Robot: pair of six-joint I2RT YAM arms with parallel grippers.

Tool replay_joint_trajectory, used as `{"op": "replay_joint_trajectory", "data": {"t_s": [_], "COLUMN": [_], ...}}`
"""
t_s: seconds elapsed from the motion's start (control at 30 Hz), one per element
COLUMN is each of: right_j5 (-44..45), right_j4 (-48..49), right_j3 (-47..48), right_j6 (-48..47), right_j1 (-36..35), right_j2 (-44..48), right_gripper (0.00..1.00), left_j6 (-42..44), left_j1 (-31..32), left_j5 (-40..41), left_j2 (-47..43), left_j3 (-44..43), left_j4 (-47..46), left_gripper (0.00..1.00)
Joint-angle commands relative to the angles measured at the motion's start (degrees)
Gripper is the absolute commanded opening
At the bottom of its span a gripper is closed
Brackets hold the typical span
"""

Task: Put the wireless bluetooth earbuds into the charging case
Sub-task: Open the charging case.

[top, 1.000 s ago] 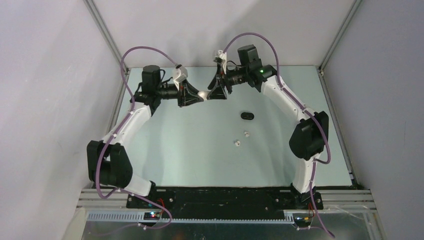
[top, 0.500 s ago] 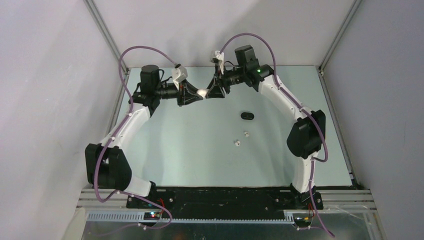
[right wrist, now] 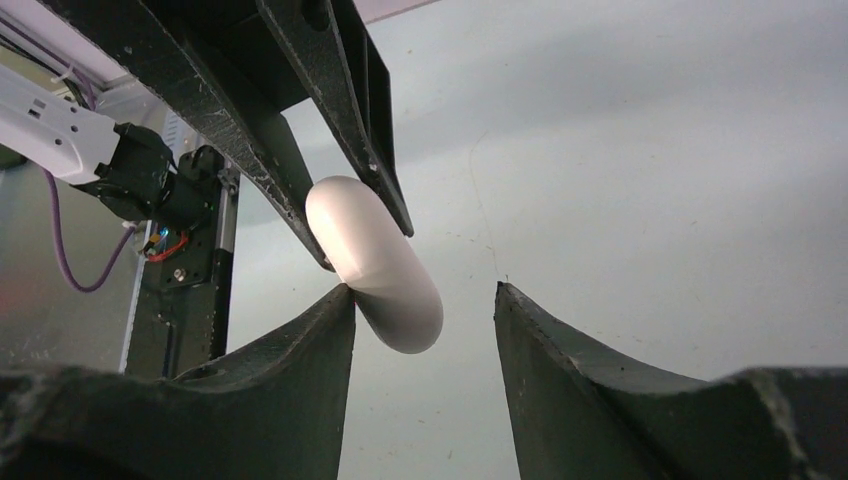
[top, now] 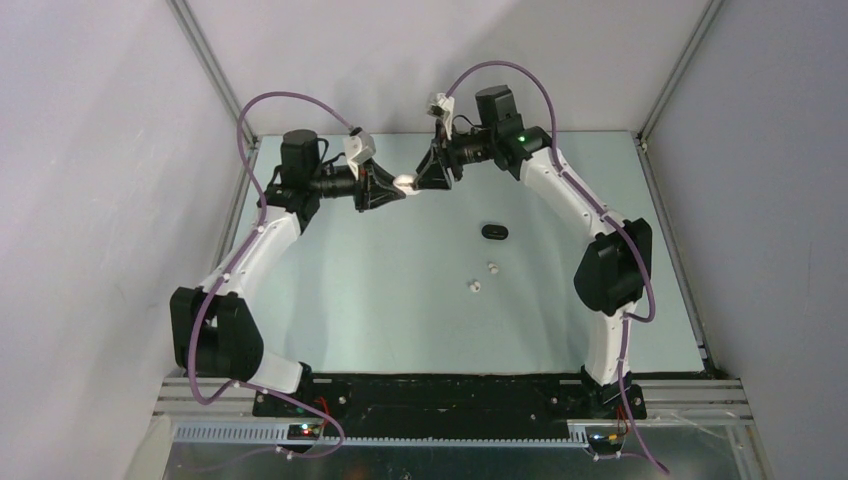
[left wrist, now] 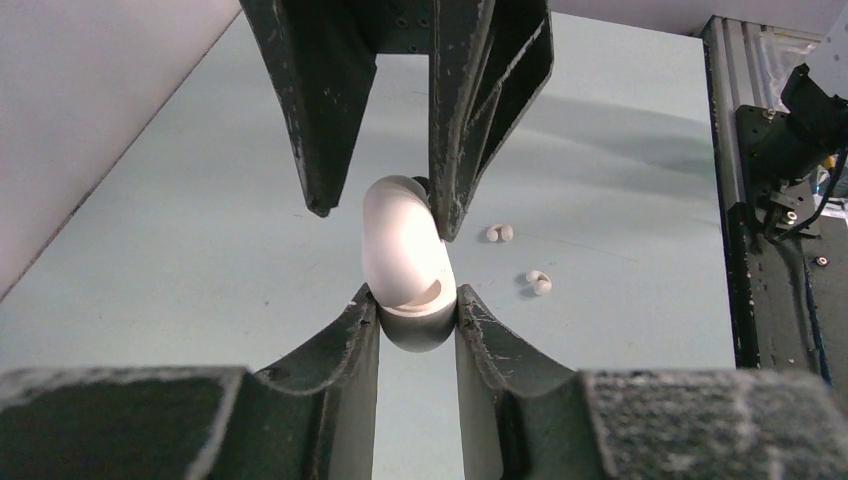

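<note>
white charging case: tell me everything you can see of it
The white charging case is a smooth, glossy, pill-shaped plastic shell with a curved seam near one end. It hangs above the far part of the table, clamped at that end by the left gripper. The right gripper stands open around the other end; one finger seems to touch it, the other is clear.

White charging case (right wrist: 375, 268) hung mid-frame, pinched between fingers of left tool (right wrist: 365, 243) reaching in from upper left. Right tool (right wrist: 422, 300) gaped around case: one fingertip at its edge, other well apart. Pale tabletop (right wrist: 650, 180) behind.
</note>
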State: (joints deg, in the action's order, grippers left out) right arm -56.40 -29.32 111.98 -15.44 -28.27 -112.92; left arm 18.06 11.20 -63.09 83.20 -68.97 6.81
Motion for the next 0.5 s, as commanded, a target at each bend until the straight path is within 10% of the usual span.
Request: {"op": "replay_joint_trajectory", "data": {"t_s": [0.0, 0.47], "right_j5": [1.9, 0.0], "right_j4": [5.7, 5.0], "right_j3": [2.3, 0.5], "right_j6": [1.5, 1.3], "right_j1": [1.0, 1.0], "right_j2": [0.4, 0.9], "right_gripper": [0.56, 0.39], "left_j6": [0.0, -4.2], "left_j1": [1.1, 0.6], "left_j5": [-3.1, -2.3], "left_j2": [-1.1, 0.3], "left_j3": [-0.6, -2.5], "left_j4": [1.2, 1.4], "left_gripper": [0.00, 0.00]}}
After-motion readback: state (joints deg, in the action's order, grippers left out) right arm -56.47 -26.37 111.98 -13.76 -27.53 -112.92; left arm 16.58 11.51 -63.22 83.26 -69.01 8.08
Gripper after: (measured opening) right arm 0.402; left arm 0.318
